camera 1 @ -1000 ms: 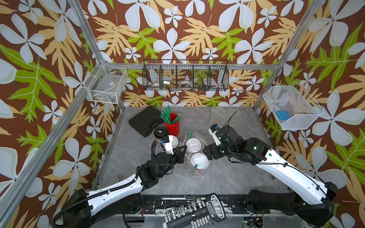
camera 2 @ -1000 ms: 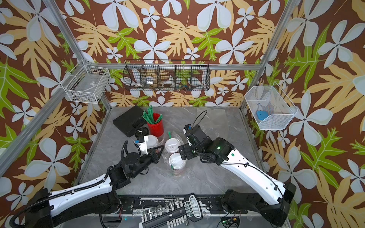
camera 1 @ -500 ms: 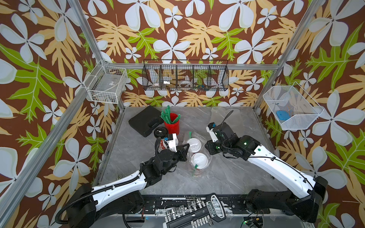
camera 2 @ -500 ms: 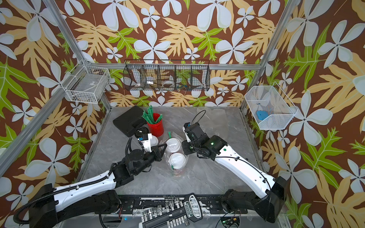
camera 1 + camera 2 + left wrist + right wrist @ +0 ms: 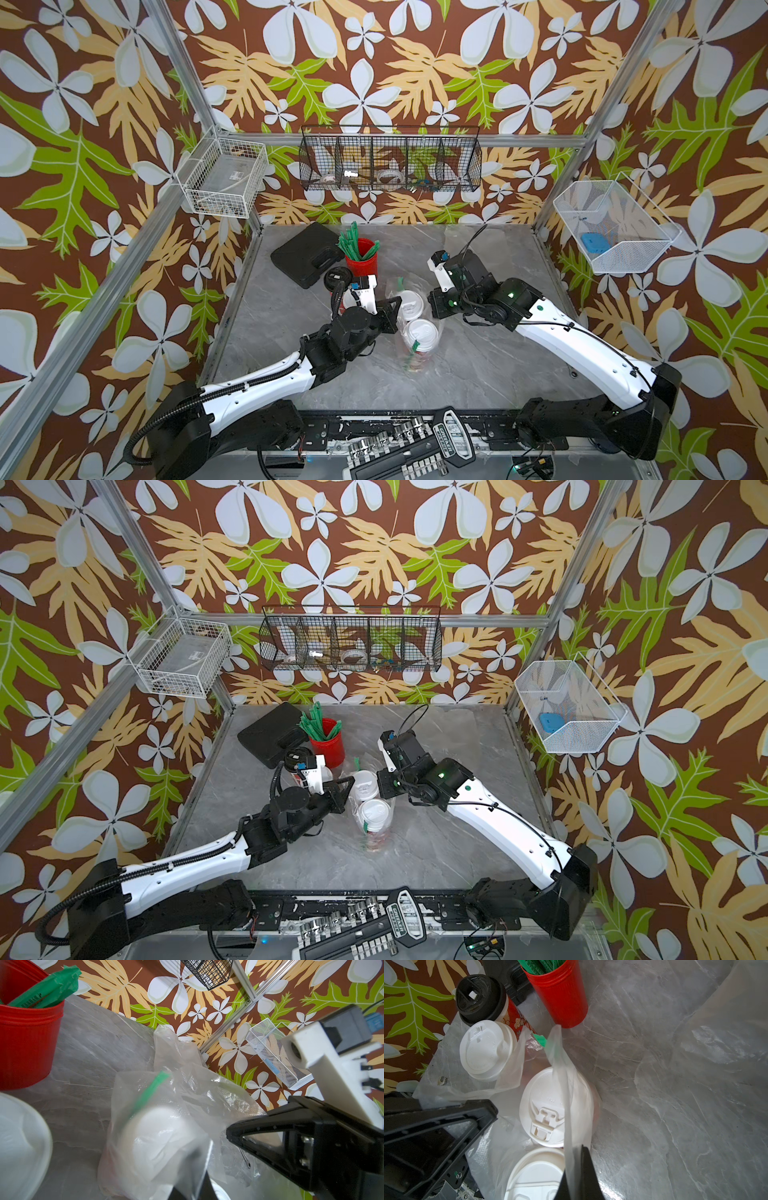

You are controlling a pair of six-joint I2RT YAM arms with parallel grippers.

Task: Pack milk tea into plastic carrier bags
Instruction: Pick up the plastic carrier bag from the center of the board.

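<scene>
Since a second ago your right gripper point(image 5: 577, 1172) has closed from wide open onto a handle strip of the plastic carrier bag point(image 5: 562, 1088), and your left arm has pushed forward toward the cups. You can see the film pinched between the right fingers in the right wrist view. Your left gripper point(image 5: 199, 1169) is also clamped shut on the bag film, at the opposite side of the bag mouth.

You are working on a grey marbled table point(image 5: 478, 365) enclosed by floral walls on an aluminium frame. A black wire basket point(image 5: 390, 160) hangs on the back wall, and a white wire basket point(image 5: 224, 178) and a white mesh bin point(image 5: 611, 228) hang on the side walls. A black case point(image 5: 305, 253) lies at the back beside the red cup of green straws point(image 5: 360, 257).

Two white-lidded cups point(image 5: 550, 1105) stand inside the bag between your grippers, one just in front of the other. A third white-lidded cup point(image 5: 486, 1053) and the black-lidded cup point(image 5: 479, 997) stand outside it, touching each other, next to the red cup.

In both top views your left wrist covers most of the outside cups. The left wrist view is blurred, so the cup behind the film there is only a white shape. You cannot tell how far the bag's sides reach down the cups.
</scene>
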